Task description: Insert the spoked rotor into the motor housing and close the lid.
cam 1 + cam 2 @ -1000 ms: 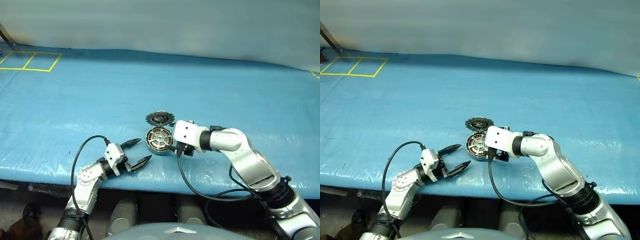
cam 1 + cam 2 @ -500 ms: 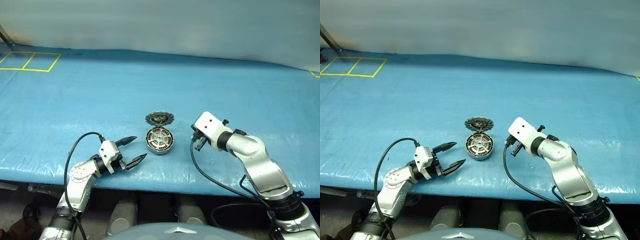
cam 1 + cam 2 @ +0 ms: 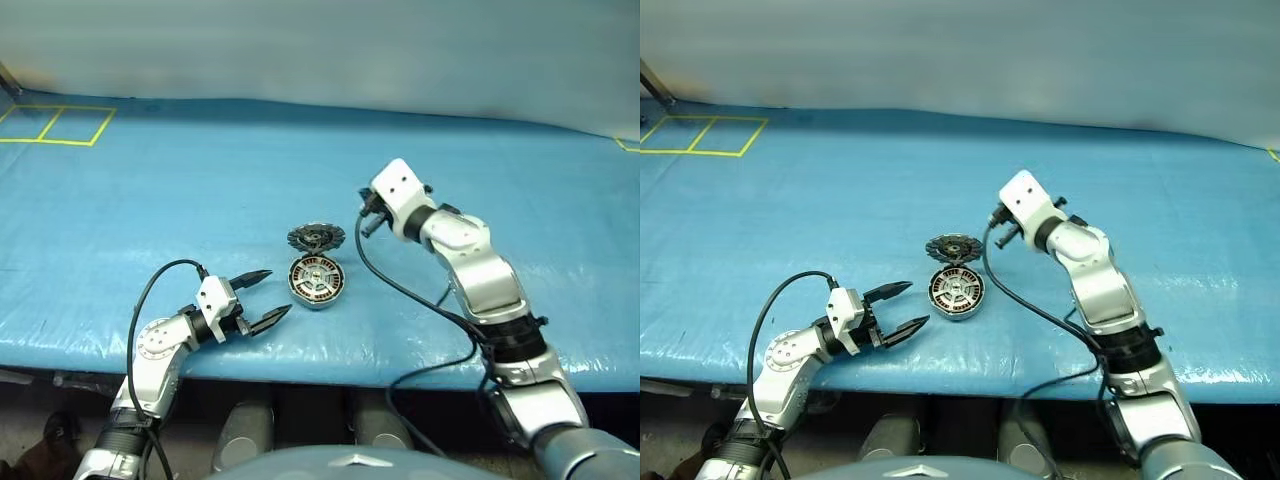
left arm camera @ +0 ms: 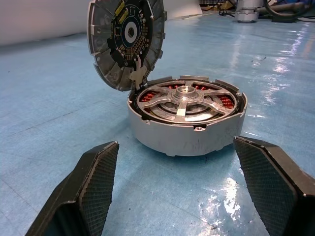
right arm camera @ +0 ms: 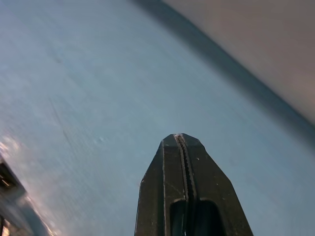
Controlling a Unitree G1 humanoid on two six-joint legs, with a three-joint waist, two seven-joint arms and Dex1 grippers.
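Just ahead of left tool (image 3: 262, 297): motor housing (image 3: 316, 281).

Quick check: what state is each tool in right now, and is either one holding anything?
Left tool: open, holding nothing, pointing at the motor housing.
Right tool: closed, holding nothing, raised above the blue table.

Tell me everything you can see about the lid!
The lid is a round grey metal disc with a notched rim. The face we see has pale ribs, a dark inner ring with small yellow marks, and a round bearing in the middle. It stands tilted up, open, with its bottom edge at the far rim of the housing, which lies flat on the blue sheet. No gripper touches it.
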